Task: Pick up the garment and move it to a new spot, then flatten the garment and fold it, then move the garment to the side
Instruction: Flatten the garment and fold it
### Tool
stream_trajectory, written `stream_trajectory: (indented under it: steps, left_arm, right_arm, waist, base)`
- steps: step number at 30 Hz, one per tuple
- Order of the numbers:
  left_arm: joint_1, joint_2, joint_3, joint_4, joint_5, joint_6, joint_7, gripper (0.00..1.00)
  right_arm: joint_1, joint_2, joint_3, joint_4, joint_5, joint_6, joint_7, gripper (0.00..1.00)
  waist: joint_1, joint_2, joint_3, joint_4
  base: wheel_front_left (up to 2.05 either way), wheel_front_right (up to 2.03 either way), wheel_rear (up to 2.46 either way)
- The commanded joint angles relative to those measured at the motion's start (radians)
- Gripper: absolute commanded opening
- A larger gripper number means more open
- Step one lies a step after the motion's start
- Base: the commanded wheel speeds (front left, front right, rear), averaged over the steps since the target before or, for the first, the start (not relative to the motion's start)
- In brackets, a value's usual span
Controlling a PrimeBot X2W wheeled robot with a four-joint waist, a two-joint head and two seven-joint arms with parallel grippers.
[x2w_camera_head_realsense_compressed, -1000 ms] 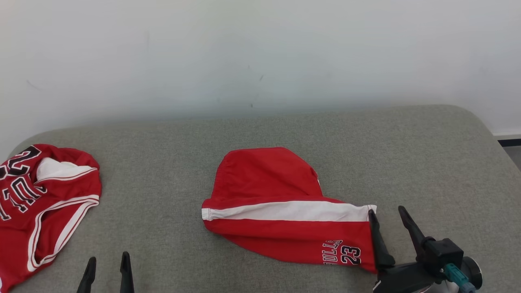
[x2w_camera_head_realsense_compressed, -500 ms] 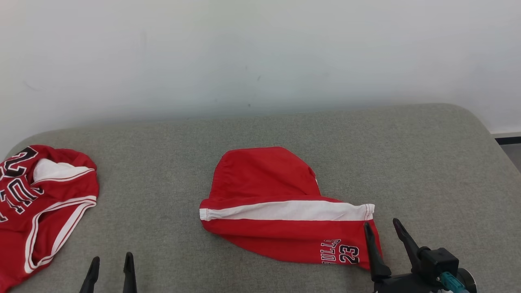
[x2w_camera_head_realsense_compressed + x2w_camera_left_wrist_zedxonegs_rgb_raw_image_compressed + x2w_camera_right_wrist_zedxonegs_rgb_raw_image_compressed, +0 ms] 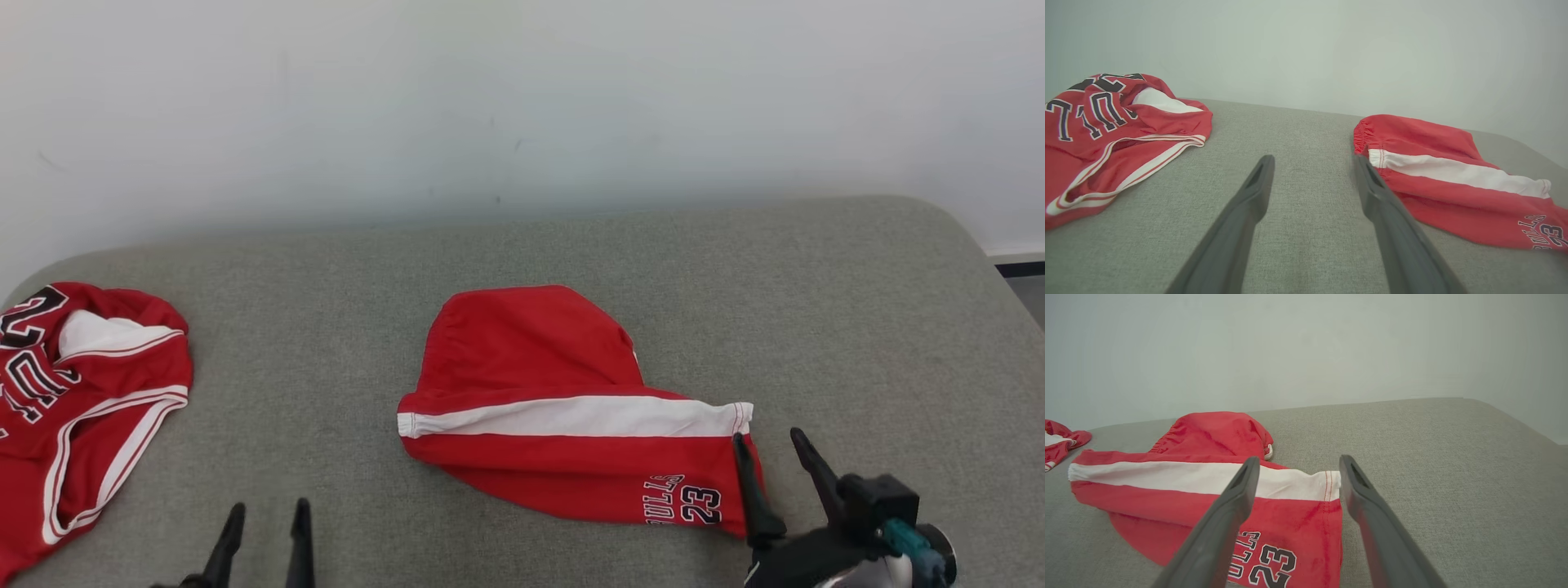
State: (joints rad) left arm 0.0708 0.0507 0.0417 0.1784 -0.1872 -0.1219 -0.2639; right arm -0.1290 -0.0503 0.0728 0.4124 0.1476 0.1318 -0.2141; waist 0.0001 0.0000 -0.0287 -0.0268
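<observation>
Red shorts (image 3: 563, 408) with a white side stripe and a black "23" print lie folded in the middle of the grey cushion (image 3: 816, 310); the same shorts (image 3: 1445, 179) (image 3: 1208, 482) appear in both wrist views. My right gripper (image 3: 769, 445) stands open at the shorts' right hem, one finger over the cloth and one beyond it, with nothing between them. At the lower left my left gripper (image 3: 268, 516) is open over bare cushion, left of the shorts.
A second red garment, a jersey (image 3: 73, 400) with white trim and black lettering, lies crumpled at the cushion's left edge, and the jersey (image 3: 1106, 134) lies to the left of the left fingers. A pale wall (image 3: 522, 106) rises behind. The cushion's right edge (image 3: 992, 261) drops to dark floor.
The head camera has shifted a little. My right gripper has lowered a little near the hem's white corner. My left gripper has moved right, towards the shorts.
</observation>
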Motion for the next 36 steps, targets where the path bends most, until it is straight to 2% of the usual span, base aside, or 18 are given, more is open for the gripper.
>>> stream_trajectory:
  steps: [1,10,13,19,31,33,34,36]
  left_arm:
    - [-0.027,-0.001,-0.011,0.014,0.004,-0.001,-0.001,1.0]
    - [-0.217,0.036,-0.157,0.202,-0.004,-0.007,0.022,1.0]
    - [-0.283,0.047,-0.205,0.264,-0.031,-0.008,0.025,1.0]
    - [-0.392,0.068,-0.281,0.375,-0.091,-0.007,0.037,1.0]
    - [-0.5,0.068,-0.326,0.506,-0.141,-0.008,0.016,1.0]
    - [-0.511,0.07,-0.333,0.514,-0.147,-0.008,0.011,0.43]
    - [-0.517,0.072,-0.337,0.518,-0.148,-0.008,0.008,0.0]
    - [-0.525,0.075,-0.346,0.522,-0.151,-0.008,0.007,0.0]
  right_arm:
    - [-0.02,0.0,-0.007,0.008,0.012,-0.002,0.017,1.0]
    - [-0.165,0.0,-0.022,0.128,0.016,-0.002,0.232,1.0]
    - [-0.222,0.0,-0.026,0.171,0.025,-0.002,0.272,1.0]
    - [-0.315,0.0,-0.01,0.248,0.048,-0.002,0.286,1.0]
    - [-0.388,0.0,0.017,0.363,0.087,-0.002,0.254,1.0]
    - [-0.399,0.0,0.025,0.375,0.106,-0.002,0.247,1.0]
    - [-0.406,0.0,0.028,0.382,0.115,-0.002,0.244,1.0]
    - [-0.419,0.0,0.038,0.396,0.139,-0.002,0.24,1.0]
  waist:
    - [-0.0001,0.0,0.008,-0.001]
    - [-0.0001,0.0,0.059,-0.02]
    - [-0.0001,0.0,0.081,-0.029]
    - [-0.0001,0.0,0.128,-0.044]
    - [-0.0001,0.0,0.174,-0.049]
    - [-0.0001,0.0,0.179,-0.049]
    - [-0.0001,0.0,0.181,-0.049]
    - [-0.0001,0.0,0.186,-0.049]
  base:
    - [0.0,0.0,0.0]
    - [0.0,0.0,0.0]
    - [0.0,0.0,0.0]
    - [0.0,0.0,0.0]
    - [0.0,0.0,0.0]
    - [0.0,0.0,0.0]
    - [0.0,0.0,0.0]
    - [0.0,0.0,0.0]
